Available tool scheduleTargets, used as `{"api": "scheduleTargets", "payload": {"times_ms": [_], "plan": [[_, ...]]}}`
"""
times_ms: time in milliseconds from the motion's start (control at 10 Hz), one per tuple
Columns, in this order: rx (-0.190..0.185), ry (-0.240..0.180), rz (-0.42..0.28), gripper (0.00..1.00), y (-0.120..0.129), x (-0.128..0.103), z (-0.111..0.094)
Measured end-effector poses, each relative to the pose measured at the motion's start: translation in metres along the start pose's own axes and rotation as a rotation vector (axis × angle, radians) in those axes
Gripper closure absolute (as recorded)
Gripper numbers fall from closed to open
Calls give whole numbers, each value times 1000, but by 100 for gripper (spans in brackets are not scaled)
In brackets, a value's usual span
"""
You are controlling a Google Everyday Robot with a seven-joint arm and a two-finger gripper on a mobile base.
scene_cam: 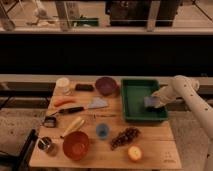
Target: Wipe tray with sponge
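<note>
While my white arm (186, 92) reaches in from the right side of the wooden table (150, 150), my gripper (155, 100) sits low inside the green tray (131, 100), over its right half, pressed onto the blue-grey sponge (150, 102). The sponge lies on the tray floor toward the tray's right rim, and my gripper is closed on it from above. The tray itself stands at the far right corner of the table, its long sides running from the far edge toward the near edge. Just to the left of the tray, near the far edge, is a round purple bowl (105, 85), then a small black block (84, 87) and a pale cup (63, 84) close to the far left corner. Along the left side lie an orange carrot (64, 101) and a knife (85, 107) with a black handle and a pale blade pointing away from the tray. Near the middle of the table lies a banana (73, 125) with a small blue cup (102, 131) beside it. At the near left corner stand a metal cup (46, 144) and an orange-red bowl (76, 145). Toward the near edge, below the tray, lie a bunch of dark grapes (125, 137) and an apple (134, 153).
</note>
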Motion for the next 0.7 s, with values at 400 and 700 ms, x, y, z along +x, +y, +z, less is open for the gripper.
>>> {"api": "scheduleTargets", "payload": {"times_ms": [400,700], "plan": [[-20,-6,-9,100,2,-4,9],[-16,4,-29,100,-7,-7,14]]}}
